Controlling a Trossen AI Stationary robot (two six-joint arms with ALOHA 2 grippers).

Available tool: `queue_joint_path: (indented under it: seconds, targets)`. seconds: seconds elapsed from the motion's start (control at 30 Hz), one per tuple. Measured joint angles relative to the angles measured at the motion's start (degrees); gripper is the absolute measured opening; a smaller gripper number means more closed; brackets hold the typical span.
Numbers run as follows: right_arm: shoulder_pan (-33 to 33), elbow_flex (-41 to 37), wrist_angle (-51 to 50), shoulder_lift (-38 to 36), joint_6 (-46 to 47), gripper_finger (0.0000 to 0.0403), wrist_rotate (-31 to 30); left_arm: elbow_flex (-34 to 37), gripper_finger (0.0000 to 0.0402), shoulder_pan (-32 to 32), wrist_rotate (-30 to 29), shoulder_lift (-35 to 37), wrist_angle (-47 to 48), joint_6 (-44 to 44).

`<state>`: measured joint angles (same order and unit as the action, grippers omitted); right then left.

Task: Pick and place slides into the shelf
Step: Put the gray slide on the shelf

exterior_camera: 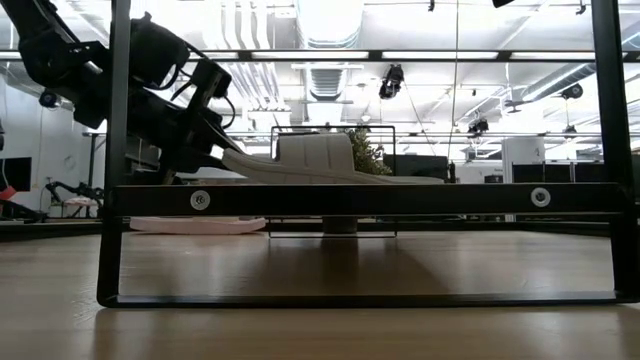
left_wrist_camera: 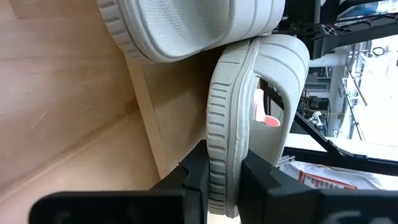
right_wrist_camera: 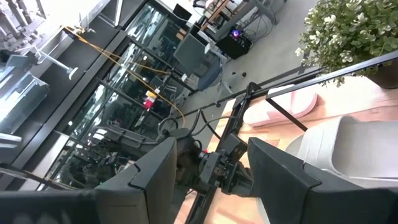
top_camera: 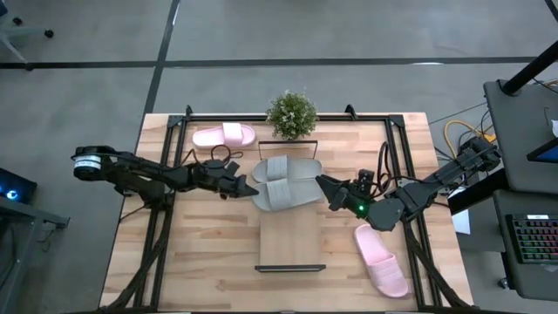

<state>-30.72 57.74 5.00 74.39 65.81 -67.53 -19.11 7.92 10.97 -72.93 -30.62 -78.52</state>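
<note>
Wooden tabletop (top_camera: 200, 262) carries the shelf (top_camera: 292, 244) at centre; both grey slides (top_camera: 288, 181) lie on its 12 o'clock end. Left gripper (top_camera: 247, 187), at 9 o'clock, clamps the nearer slide's edge. Right gripper (top_camera: 324, 185), fingers apart, hovers at 3 o'clock.

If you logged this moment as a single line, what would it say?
left gripper: shut on grey slide, over shelf | right gripper: open beside it | second grey slide: on shelf | pink slides: on table
</note>
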Motion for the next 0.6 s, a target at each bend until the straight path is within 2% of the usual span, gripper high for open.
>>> queue_joint_path:
  seconds: [0.6]
  targets:
    - [0.0,0.0,0.0,0.0,0.0,0.0189,0.0,0.0,0.0047,1.5,0.5,0.0,-0.1,2.5]
